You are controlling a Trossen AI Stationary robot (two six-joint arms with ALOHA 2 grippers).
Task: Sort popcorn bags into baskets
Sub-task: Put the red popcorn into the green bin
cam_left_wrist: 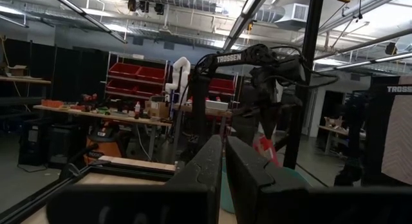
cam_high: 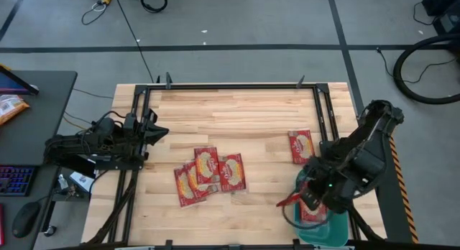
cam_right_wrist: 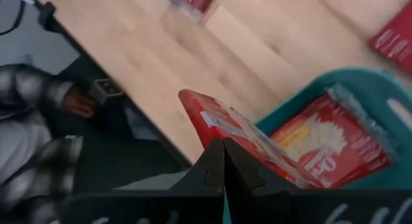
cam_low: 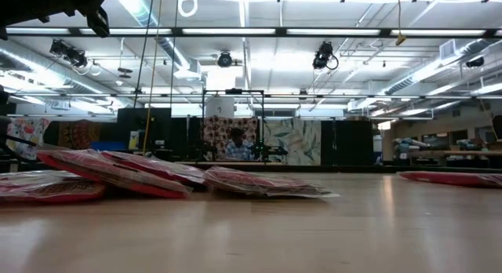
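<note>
Four red popcorn bags (cam_high: 208,174) lie overlapping flat at mid-table, and a single one (cam_high: 300,146) lies to their right. The teal basket (cam_high: 334,232) stands at the table's near right corner with a bag (cam_right_wrist: 328,143) lying in it. My right gripper (cam_high: 305,200) hangs over the basket's left rim (cam_right_wrist: 302,89), shut on another popcorn bag (cam_right_wrist: 212,118). My left gripper (cam_high: 157,131) waits at the table's left edge, shut on nothing. My right gripper pinches the popcorn bag between its two fingers at one edge (cam_right_wrist: 222,137). The fingers slant down from above. The bag is lifted clear and tilted. It sticks out from the fingers toward the table's left (cam_high: 287,201), above the basket's rim.
Black frame rails (cam_high: 230,85) run round the tabletop. A person in a plaid sleeve (cam_right_wrist: 38,121) sits just past the table's near edge, close to the basket. A side desk with a keyboard (cam_high: 14,182) and an orange packet (cam_high: 11,106) stands at the left.
</note>
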